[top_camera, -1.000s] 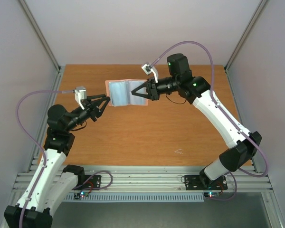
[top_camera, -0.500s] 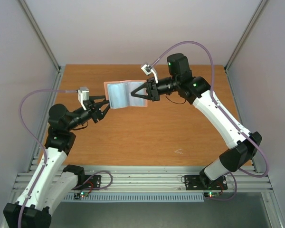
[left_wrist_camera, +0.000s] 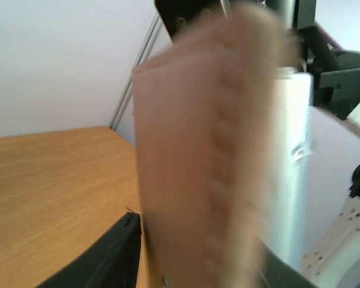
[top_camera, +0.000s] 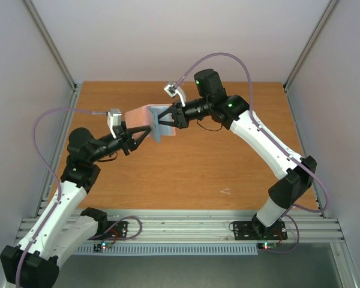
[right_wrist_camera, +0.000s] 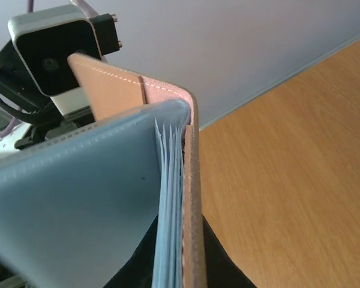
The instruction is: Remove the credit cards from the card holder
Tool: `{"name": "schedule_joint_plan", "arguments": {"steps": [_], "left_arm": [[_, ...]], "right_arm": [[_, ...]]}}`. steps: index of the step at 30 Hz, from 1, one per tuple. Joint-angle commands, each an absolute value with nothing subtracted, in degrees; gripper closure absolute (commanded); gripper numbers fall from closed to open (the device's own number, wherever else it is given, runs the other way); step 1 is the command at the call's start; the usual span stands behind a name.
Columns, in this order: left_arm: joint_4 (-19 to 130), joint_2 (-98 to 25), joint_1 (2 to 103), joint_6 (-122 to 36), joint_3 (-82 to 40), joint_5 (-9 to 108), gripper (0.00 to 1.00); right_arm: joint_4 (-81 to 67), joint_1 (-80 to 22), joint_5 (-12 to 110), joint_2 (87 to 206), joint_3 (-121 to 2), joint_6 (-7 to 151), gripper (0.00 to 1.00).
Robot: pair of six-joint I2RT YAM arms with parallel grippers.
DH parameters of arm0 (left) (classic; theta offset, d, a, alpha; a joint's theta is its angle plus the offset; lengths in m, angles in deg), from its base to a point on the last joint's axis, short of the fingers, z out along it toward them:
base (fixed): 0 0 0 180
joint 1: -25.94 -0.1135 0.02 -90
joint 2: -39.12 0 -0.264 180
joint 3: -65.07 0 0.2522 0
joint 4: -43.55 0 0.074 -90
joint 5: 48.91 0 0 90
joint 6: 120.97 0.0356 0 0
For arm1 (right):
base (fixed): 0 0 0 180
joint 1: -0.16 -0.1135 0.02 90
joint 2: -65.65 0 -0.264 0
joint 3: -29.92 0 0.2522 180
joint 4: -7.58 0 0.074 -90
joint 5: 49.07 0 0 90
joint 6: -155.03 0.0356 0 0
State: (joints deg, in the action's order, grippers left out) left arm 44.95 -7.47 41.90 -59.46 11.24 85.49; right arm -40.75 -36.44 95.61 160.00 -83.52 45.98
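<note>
1. The right gripper [top_camera: 159, 122], a black two-finger clamp, is closed on the card holder just above the centre of the top view. In the right wrist view a black finger [right_wrist_camera: 168, 264] lies against the holder's panel at the bottom edge of the frame.
2. The card holder [top_camera: 141, 115] is a small folding wallet, taupe-pink stitched leather outside and light blue plastic inside. It is held clear of the table, partly open, in the upper centre-left of the top view. The pink inside of its cover lies to the left, with a strip of the blue inner panel at its lower right.
3. The pocket edges [right_wrist_camera: 168, 198] are thin pale blue layers seen edge-on beside the fold, in the centre of the right wrist view. Whether the credit cards sit among them cannot be told.
4. The left gripper [top_camera: 139, 135] has its jaws apart at the holder's lower left edge. In the left wrist view the blurred taupe panel stands upright mid-frame, with one black finger at its lower left. Contact cannot be told.
5. The left wrist camera [right_wrist_camera: 51, 45] is a white and black box at the upper left of the right wrist view, behind the holder's free flap.
6. The table [top_camera: 198, 168] is an orange-brown wooden surface across the middle of the top view, beneath both arms.
</note>
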Motion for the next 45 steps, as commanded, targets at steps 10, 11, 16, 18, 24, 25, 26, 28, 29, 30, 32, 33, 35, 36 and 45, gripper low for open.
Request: {"name": "schedule_joint_plan", "arguments": {"steps": [10,11,16,18,24,25,26,28,29,30,32,33,35,36,45], "left_arm": [[44.97,-5.25,42.19,-57.76,10.44,81.41,1.00],[45.10,-4.98,41.92,-58.14,10.79,80.78,1.00],[43.80,-4.52,41.14,-59.21,11.05,80.33,1.00],[43.61,-4.83,41.19,-58.85,10.87,80.52,1.00],[43.79,-5.10,41.15,-59.59,10.81,78.95,1.00],[44.54,-5.15,41.20,-59.51,10.65,78.51,1.00],[45.07,-5.15,41.21,-59.32,10.56,77.94,1.00],[45.72,-5.16,41.16,-59.19,10.51,77.10,1.00],[45.84,-5.18,41.14,-59.23,10.56,76.86,1.00],[45.75,-5.24,41.15,-59.27,10.61,76.78,1.00],[45.76,-5.27,41.15,-59.31,10.71,76.70,1.00],[45.87,-5.24,41.16,-59.28,10.78,76.57,1.00],[45.85,-5.24,41.18,-59.27,10.85,76.43,1.00],[45.85,-5.20,41.17,-59.27,10.87,76.38,1.00],[46.28,-4.68,41.17,-58.98,11.44,76.40,1.00]], "right_arm": [[-42.58,-33.95,96.64,158.44,-84.29,44.75,0.55],[-42.80,-33.03,96.77,157.42,-83.54,44.81,0.50],[-45.33,-31.11,95.81,154.35,-82.54,42.86,0.28],[-47.26,-32.08,92.66,154.75,-84.13,42.92,0.20],[-48.08,-42.97,64.80,154.57,-85.85,40.05,0.02],[-47.29,-44.91,60.29,154.41,-85.80,39.99,0.02],[-46.58,-46.92,56.69,154.28,-85.79,39.52,0.01],[-45.09,-49.91,50.72,154.04,-85.62,39.23,0.02],[-44.63,-50.82,48.93,154.08,-85.62,39.58,0.02],[-44.26,-51.49,47.76,154.19,-85.68,39.89,0.01],[-43.48,-53.00,46.50,154.56,-85.71,40.56,0.02],[-43.19,-53.54,46.63,154.78,-85.79,40.44,0.02],[-43.18,-54.55,47.07,155.59,-86.27,40.10,0.02],[-43.10,-54.86,47.39,156.03,-86.50,40.12,0.02],[-43.00,-55.48,52.00,157.45,-87.85,39.43,0.02]]}}
